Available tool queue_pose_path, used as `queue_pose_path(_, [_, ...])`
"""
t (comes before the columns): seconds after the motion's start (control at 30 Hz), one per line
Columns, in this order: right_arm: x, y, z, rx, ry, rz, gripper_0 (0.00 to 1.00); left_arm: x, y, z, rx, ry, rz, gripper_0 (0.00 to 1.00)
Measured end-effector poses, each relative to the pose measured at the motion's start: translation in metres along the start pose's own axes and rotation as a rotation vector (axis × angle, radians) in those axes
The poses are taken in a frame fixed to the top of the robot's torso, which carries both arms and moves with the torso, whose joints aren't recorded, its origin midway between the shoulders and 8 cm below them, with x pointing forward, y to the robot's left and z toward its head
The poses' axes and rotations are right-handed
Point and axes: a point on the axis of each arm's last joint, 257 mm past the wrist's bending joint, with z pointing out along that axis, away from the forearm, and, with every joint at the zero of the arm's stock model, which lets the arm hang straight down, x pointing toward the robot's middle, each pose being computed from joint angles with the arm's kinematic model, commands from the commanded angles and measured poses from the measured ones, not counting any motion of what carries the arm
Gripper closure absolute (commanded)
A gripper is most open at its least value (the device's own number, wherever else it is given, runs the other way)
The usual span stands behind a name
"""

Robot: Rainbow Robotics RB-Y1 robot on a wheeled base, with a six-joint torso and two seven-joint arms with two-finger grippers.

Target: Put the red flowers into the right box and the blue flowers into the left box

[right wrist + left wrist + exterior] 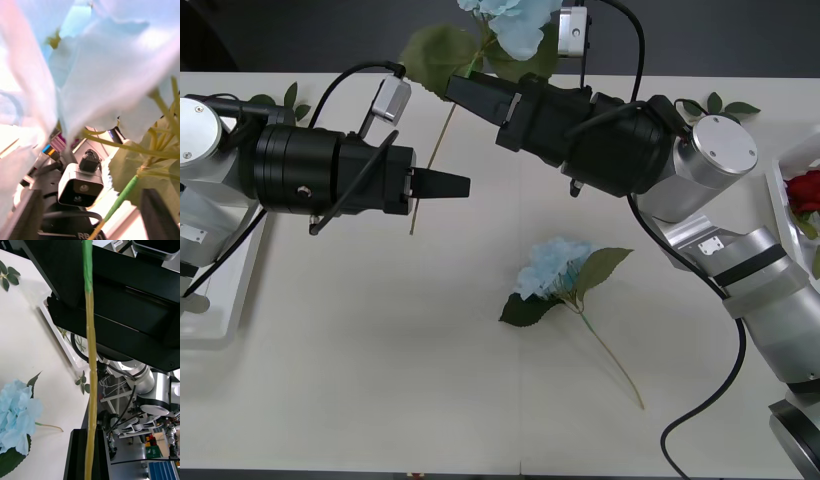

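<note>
A blue flower point(510, 25) is up in the air at the table's far middle, its long stem point(430, 150) slanting down toward me. My left gripper point(450, 185) is shut on the stem's lower part; the left wrist view shows the stem point(89, 352) running down into the closed fingers point(80, 455). My right gripper point(465, 92) reaches across just under the bloom; its fingers point(157, 213) stand apart from the stem point(123, 195), so it is open. Another blue flower point(552, 268) lies mid-table. A red flower point(805, 190) lies in the right box point(783, 185). The left box point(225, 300) is under my left arm.
Loose green leaf sprigs lie at the far left point(290, 100) and the far right point(715, 103) of the table. The right arm's black cable point(700, 420) hangs down at the near right. The white tabletop around the lying blue flower is bare.
</note>
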Motion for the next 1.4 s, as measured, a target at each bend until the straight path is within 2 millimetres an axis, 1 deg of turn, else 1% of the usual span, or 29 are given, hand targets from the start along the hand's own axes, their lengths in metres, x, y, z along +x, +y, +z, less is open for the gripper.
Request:
queue_pose_path(0.1, [-0.001, 0.003, 0.000, -0.011, -0.004, -0.056, 0.00, 0.000, 0.003, -0.014, -0.025, 0.017, 0.018, 1.00])
queue_pose_path(0.2, [-0.001, 0.007, -0.001, -0.027, 0.000, -0.050, 0.00, -0.002, 0.017, -0.042, -0.107, 0.045, 0.061, 1.00])
queue_pose_path(0.3, [-0.004, 0.006, -0.005, -0.028, -0.005, -0.041, 0.00, -0.013, 0.025, -0.079, -0.186, 0.035, 0.098, 1.00])
queue_pose_path(0.4, [-0.004, 0.004, -0.013, -0.027, 0.015, -0.051, 0.00, -0.019, 0.033, -0.118, -0.270, 0.034, 0.118, 1.00])
queue_pose_path(0.5, [0.002, 0.007, -0.024, -0.053, 0.080, -0.086, 0.00, -0.017, 0.043, -0.161, -0.374, 0.046, 0.120, 1.00])
queue_pose_path(0.6, [0.010, 0.002, -0.039, -0.048, 0.190, -0.145, 0.00, -0.010, 0.055, -0.208, -0.499, 0.070, 0.107, 1.00])
queue_pose_path(0.67, [0.018, -0.009, -0.051, -0.009, 0.285, -0.156, 0.00, -0.005, 0.062, -0.240, -0.584, 0.081, 0.094, 1.00])
queue_pose_path(0.77, [0.040, -0.021, -0.067, 0.070, 0.438, -0.142, 0.00, 0.002, 0.071, -0.282, -0.702, 0.091, 0.082, 1.00])
queue_pose_path(0.83, [0.055, -0.022, -0.075, 0.107, 0.513, -0.127, 0.00, 0.006, 0.074, -0.304, -0.763, 0.096, 0.079, 1.00])
queue_pose_path(0.97, [0.091, -0.018, -0.094, 0.152, 0.661, -0.169, 0.00, 0.020, 0.084, -0.347, -0.893, 0.111, 0.038, 1.00])
queue_pose_path(1.03, [0.103, -0.014, -0.101, 0.168, 0.713, -0.164, 0.00, 0.026, 0.088, -0.368, -0.959, 0.120, 0.018, 1.00])
queue_pose_path(1.1, [0.115, -0.015, -0.109, 0.201, 0.762, -0.169, 0.00, 0.033, 0.092, -0.393, -1.035, 0.129, 0.001, 1.00])
queue_pose_path(1.23, [0.136, -0.017, -0.128, 0.271, 0.846, -0.159, 0.00, 0.037, 0.098, -0.435, -1.166, 0.146, 0.038, 1.00])
queue_pose_path(1.3, [0.148, -0.020, -0.143, 0.311, 0.908, -0.188, 0.00, 0.043, 0.102, -0.456, -1.234, 0.152, 0.032, 1.00])
queue_pose_path(1.4, [0.166, -0.025, -0.176, 0.386, 1.026, -0.204, 0.00, 0.052, 0.107, -0.482, -1.325, 0.165, 0.021, 1.00])
